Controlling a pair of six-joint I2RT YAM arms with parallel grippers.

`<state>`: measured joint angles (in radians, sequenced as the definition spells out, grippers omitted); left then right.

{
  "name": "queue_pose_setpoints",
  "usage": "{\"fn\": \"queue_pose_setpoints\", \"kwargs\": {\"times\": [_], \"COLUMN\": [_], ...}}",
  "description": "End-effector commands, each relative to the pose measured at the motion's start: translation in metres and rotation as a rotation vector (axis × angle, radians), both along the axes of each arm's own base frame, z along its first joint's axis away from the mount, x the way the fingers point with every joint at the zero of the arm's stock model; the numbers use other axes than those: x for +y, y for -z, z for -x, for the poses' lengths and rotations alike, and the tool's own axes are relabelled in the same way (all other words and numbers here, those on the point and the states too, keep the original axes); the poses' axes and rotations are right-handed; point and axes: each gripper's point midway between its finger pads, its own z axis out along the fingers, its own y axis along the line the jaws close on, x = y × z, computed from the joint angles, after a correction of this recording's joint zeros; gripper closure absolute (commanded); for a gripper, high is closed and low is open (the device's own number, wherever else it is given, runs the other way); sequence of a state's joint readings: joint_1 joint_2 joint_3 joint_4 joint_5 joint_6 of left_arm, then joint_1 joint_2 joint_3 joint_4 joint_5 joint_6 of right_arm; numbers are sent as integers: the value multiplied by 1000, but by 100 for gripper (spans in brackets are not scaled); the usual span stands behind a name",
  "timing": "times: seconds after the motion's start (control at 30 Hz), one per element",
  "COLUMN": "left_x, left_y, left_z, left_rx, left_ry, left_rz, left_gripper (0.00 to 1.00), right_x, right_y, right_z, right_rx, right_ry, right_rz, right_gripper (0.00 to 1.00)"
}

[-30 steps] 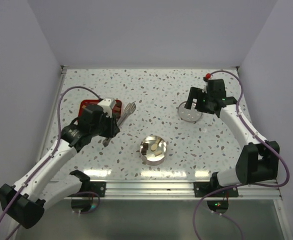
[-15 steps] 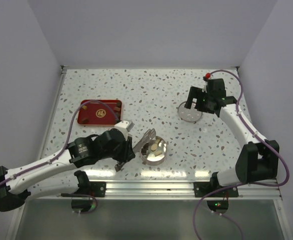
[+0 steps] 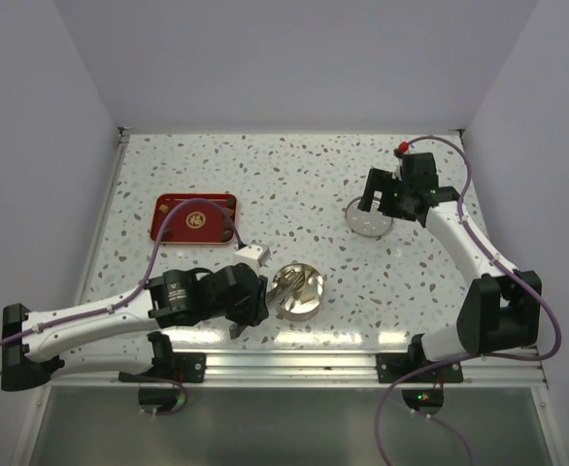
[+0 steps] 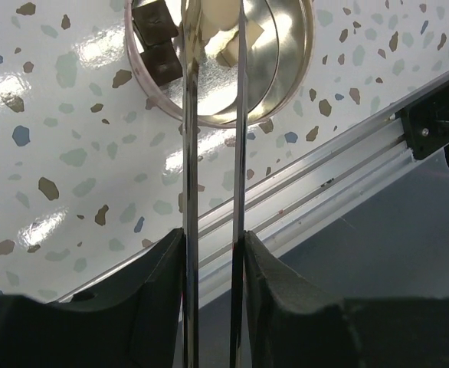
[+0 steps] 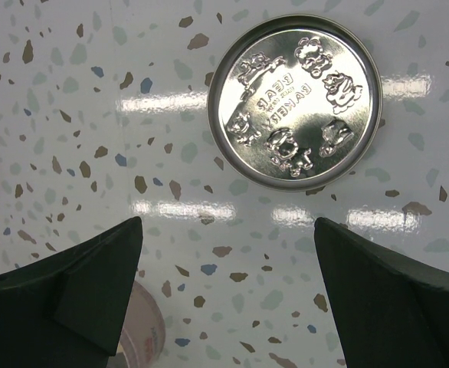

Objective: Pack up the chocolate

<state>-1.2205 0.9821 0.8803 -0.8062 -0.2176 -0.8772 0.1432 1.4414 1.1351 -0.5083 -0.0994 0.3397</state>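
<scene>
The left fingers (image 4: 159,284) pinch the tweezers (image 4: 190,153), whose arms extend over the open tin (image 4: 297,77). Chocolate (image 4: 159,46) lies inside the tin: dark squares against one wall, cream pieces beside them. The right fingers (image 5: 94,280) are spread wide above the lid (image 5: 295,101), which lies on the table (image 5: 56,115).

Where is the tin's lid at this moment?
In the top view, the lid lies flat on the right far part of the table, beneath the open right gripper, well apart from the tin near the front edge.
</scene>
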Motion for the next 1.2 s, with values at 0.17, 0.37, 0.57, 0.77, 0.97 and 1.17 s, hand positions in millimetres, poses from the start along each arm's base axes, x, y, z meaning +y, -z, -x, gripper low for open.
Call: {"fn": "queue_pose_setpoints", "kwargs": {"times": [0.17, 0.37, 0.57, 0.77, 0.97, 1.17], "left_x": [-5, -2, 2, 19, 76, 167], "left_y": [-20, -35, -77, -78, -52, -48], "left_z": [-7, -15, -37, -80, -148, -204], "left_rx": [-36, -83, -191, -223, -225, -228], "left_ry": [-24, -52, -102, -184, -358, -579], "left_rz": [30, 41, 8, -38, -127, -198], "left_gripper": [59, 63, 64, 64, 64, 63], "right_x": [2, 2, 3, 5, 4, 2], "right_y": [-8, -6, -7, -7, -14, -10], "right_z": [-6, -5, -6, -7, -7, -1], "right_rx": [-27, -22, -25, -24, -37, -29], "right_ry": [-7, -7, -11, -14, -19, -23], "right_rz": [-10, -10, -13, -25, -18, -8], "right_gripper": [3, 3, 3, 3, 3, 3]}}
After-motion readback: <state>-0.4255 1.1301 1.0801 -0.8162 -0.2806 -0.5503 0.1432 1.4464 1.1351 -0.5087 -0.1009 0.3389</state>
